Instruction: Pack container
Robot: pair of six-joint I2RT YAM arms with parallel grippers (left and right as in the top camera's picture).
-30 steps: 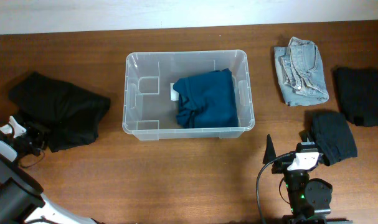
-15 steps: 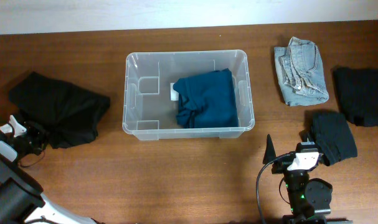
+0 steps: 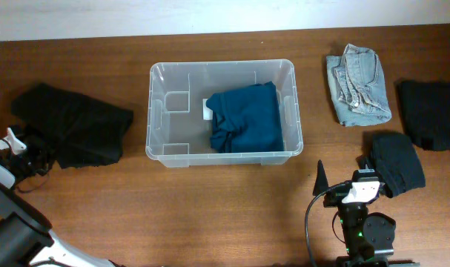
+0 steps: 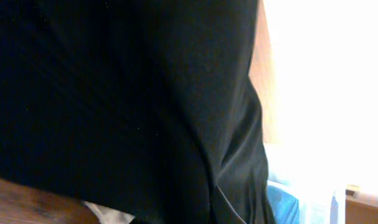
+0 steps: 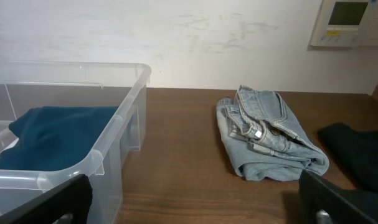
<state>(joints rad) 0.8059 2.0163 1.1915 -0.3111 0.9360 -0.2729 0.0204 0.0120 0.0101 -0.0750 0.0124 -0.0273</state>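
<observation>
**Packing the bin: what each camera catches that the others miss**

Overhead first. The container point(image 3: 156, 111) sits upper middle of the frame on the wood table point(image 3: 210, 215). It's a clear plastic bin with rounded corners and a rolled rim. A folded blue garment point(image 3: 247, 117) fills its right half, with a white label point(image 3: 207, 109) peeking out at the garment's left edge. Moulded recesses point(image 3: 179, 101) show in the left half.

A rumpled black garment point(image 3: 76, 126) lies left of the bin, well apart from it. The left gripper point(image 3: 38, 150) is right at its lower left edge, but it's too small and dark from up here to tell how the jaws stand.

On the right are folded jeans point(image 3: 358, 84), a flat black piece point(image 3: 431, 115) at the frame edge, and a small black bundle point(image 3: 396, 163) just beside the right gripper point(image 3: 343, 176).

Left wrist: nearly all matte black fabric point(image 4: 114, 93) with soft folds, right up against the lens. There's a strip of wood at lower left and a sliver of blue point(image 4: 281, 202) at lower right. No fingers are visible, so I can't tell the grip from this view either.

Right wrist gives the side-on look. The bin wall point(image 5: 108, 155) is see-through, with the blue garment point(image 5: 58, 134) lying low inside. The jeans point(image 5: 269, 134) show faded denim and seams. Black cloth point(image 5: 357, 152) sits at the right edge, though I can't tell which piece it is, and a wall panel point(image 5: 347, 22) is at upper right. The right gripper point(image 5: 198, 202) has a fingertip in each bottom corner, spread wide with nothing between them.
</observation>
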